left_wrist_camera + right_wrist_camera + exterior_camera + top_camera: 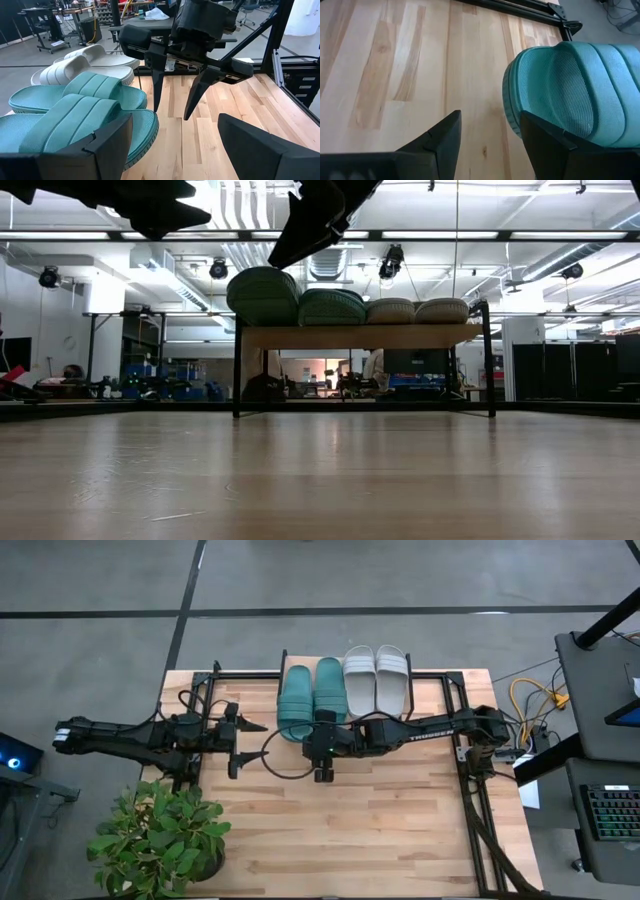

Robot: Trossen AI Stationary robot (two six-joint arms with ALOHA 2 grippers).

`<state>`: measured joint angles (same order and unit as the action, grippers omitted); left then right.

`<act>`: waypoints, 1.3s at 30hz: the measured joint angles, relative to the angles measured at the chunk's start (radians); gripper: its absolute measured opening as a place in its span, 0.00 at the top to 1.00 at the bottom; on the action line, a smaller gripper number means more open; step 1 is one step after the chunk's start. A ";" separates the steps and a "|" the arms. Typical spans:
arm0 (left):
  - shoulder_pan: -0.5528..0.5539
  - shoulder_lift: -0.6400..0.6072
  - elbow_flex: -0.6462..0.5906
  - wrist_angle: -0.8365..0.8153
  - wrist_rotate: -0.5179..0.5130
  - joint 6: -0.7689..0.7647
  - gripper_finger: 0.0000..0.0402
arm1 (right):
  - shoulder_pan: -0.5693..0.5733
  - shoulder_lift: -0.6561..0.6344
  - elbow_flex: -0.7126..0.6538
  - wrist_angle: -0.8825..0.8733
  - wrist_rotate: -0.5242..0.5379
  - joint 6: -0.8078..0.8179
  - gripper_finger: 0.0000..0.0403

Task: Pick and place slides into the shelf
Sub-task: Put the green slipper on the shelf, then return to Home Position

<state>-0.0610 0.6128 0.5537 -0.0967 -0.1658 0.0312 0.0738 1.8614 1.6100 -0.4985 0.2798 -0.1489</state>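
White lettering runs along the right arm's forearm (425, 724); it seems to read "TROSSEN", but only part of it is legible.

All four slides sit side by side on the shelf (360, 337) at the middle of the table's far edge. The two teal green slides (311, 698) take the left half of the shelf's board, the two light grey slides (376, 678) the right half, each touching its neighbour. In the low view the leftmost teal one (263, 295) bulges higher than the rest and hangs a little over the board's front edge.

The right gripper (324, 754) hangs above the table just in front of the teal pair, its fingers parted with nothing between them; in its wrist view one teal slide's rounded end (570, 90) lies just beyond the fingers. The left gripper (243, 745) hovers near the left part of the table, left of the shelf, jaws spread wide and empty, pointing toward the right gripper.

A potted green plant (160, 837) stands at the table's near left corner. A black metal frame (466, 755) borders the tabletop (350, 830). Yellow cables (535, 700) and a keyboard (612, 812) lie off the table's right side.
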 joint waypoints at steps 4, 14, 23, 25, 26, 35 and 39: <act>0.000 0.000 0.000 0.000 0.000 0.000 0.31 | 0.003 -0.003 0.029 -0.005 0.000 -0.010 0.52; 0.000 0.013 0.001 0.057 -0.039 0.002 0.31 | 0.049 -0.057 0.192 -0.081 -0.002 -0.027 0.56; 0.000 0.002 0.001 0.078 -0.043 0.010 0.31 | 0.206 -0.289 0.016 0.009 0.008 0.007 0.67; 0.000 -0.004 0.001 0.070 -0.042 0.010 0.31 | 0.245 -0.375 -0.100 0.094 0.016 0.008 0.70; 0.000 -0.005 0.001 0.076 -0.042 0.010 0.31 | 0.265 -0.421 -0.169 0.146 0.033 0.008 0.72; 0.000 -0.005 0.001 0.089 -0.053 0.014 0.31 | 0.329 -0.809 -0.801 0.532 0.091 -0.004 0.84; 0.000 -0.005 0.001 0.091 -0.056 0.040 0.31 | 0.286 -0.903 -1.022 0.731 0.082 -0.022 0.88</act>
<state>-0.0612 0.6079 0.5549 -0.0059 -0.2219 0.0715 0.3593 0.9580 0.5877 0.2328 0.3621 -0.1707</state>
